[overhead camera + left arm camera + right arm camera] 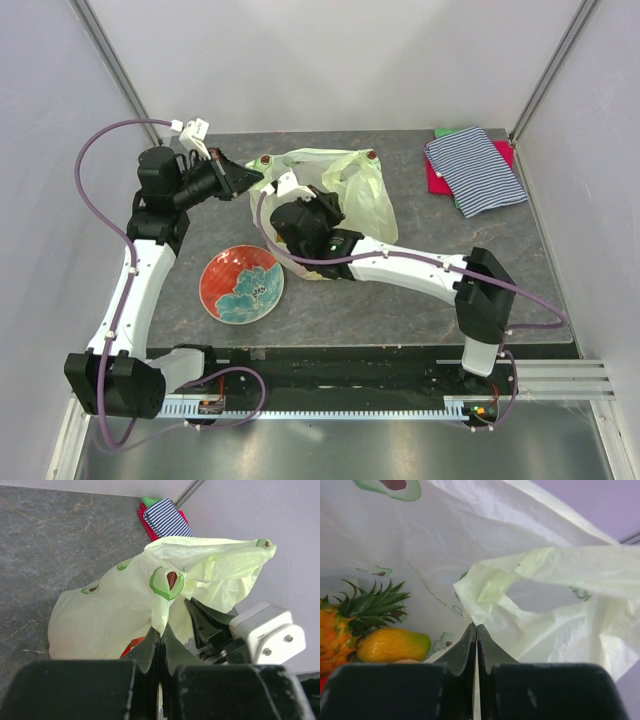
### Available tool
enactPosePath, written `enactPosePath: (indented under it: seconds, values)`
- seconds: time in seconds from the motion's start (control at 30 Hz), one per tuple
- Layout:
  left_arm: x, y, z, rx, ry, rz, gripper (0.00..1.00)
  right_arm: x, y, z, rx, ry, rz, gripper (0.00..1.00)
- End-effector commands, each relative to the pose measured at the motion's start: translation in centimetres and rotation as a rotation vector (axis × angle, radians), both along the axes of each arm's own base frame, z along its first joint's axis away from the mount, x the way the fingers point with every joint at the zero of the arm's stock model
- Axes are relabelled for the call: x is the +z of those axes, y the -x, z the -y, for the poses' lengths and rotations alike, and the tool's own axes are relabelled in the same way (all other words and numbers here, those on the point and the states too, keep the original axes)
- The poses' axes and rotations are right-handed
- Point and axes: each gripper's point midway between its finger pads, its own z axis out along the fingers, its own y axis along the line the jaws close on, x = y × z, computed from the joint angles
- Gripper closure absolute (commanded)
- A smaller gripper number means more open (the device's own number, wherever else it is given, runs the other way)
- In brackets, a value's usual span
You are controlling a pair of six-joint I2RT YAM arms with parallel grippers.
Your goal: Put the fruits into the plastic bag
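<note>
Two fruits (392, 645) in plastic bag (470, 540), beside right claw (476, 628).

1 plastic bag (345, 190), 1 pineapple (340, 630), 1 mango (395, 645), 1 plate (215, 275), 1 striped cloth (475, 170)

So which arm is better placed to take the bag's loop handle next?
Right, I'd guess. Its claw is pinched on the bag just below a loop handle, near the pineapple and mango inside. The left claw is shut on another edge of the bag, so it looks occupied.
</note>
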Motion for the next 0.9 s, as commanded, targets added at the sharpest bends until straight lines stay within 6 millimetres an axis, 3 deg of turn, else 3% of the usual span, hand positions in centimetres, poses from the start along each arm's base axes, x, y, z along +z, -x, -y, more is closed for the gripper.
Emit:
enactPosePath:
  seconds: [0.0, 0.03, 0.07, 0.1, 0.17, 0.2, 0.23, 0.27, 0.3, 0.33, 0.47, 0.6, 0.7, 0.77, 0.87]
  values:
    - [2.0, -0.4, 0.1, -0.009, 0.039, 0.032, 0.99, 8.6, 0.9, 1.8, 0.052, -0.258, 0.099, 1.00]
    - [2.2, -0.7, 0.1, -0.006, 0.048, 0.027, 0.99, 9.6, 1.2, 0.7, 0.145, -0.340, 0.086, 1.00]
    - [3.2, -0.9, 0.0, 0.000, 0.054, 0.040, 0.99, 10.7, 1.5, 0.9, 0.188, -0.381, 0.080, 1.00]
    - [3.3, -1.4, 0.0, 0.006, 0.059, 0.029, 0.99, 13.7, 1.9, 2.6, 0.222, -0.471, 0.111, 1.00]
    - [5.5, -2.2, -0.2, 0.024, 0.076, 0.055, 0.98, 16.7, 2.6, 2.5, 0.367, -0.611, 0.108, 1.00]
    - [5.6, -3.0, -0.2, 0.031, 0.080, 0.046, 0.98, 19.4, 2.7, 5.2, 0.378, -0.691, 0.156, 1.00]
    - [7.4, -3.2, -0.1, 0.031, 0.095, 0.072, 0.99, 20.6, 2.9, 6.1, 0.404, -0.735, 0.171, 1.00]
    - [7.9, -3.6, -0.1, 0.034, 0.102, 0.076, 0.98, 21.6, 3.4, 6.1, 0.466, -0.778, 0.167, 1.00]
    - [8.6, -3.8, -0.1, 0.036, 0.109, 0.087, 0.98, 23.0, 3.8, 8.2, 0.457, -0.802, 0.201, 1.00]
    - [9.1, -4.4, -0.1, 0.039, 0.120, 0.086, 0.99, 23.3, 4.1, 8.8, 0.461, -0.807, 0.209, 1.00]
    - [8.8, -5.6, 0.1, 0.031, 0.132, 0.075, 0.98, 21.5, 4.9, 10.3, 0.438, -0.823, 0.174, 1.00]
    - [6.5, -6.0, 0.7, -0.024, 0.117, 0.042, 0.98, 15.1, 4.8, 10.4, 0.364, -0.813, 0.054, 1.00]
    - [3.8, -5.7, 1.5, -0.107, 0.097, -0.009, 0.98, 11.8, 5.1, 10.0, 0.349, -0.815, -0.016, 1.00]
    - [2.1, -5.5, 1.4, -0.107, 0.077, -0.039, 0.98, 10.6, 5.3, 9.5, 0.357, -0.823, -0.057, 1.00]
    - [1.8, -5.0, 1.1, -0.088, 0.056, -0.022, 0.98, 10.1, 5.3, 8.8, 0.367, -0.830, -0.087, 1.00]
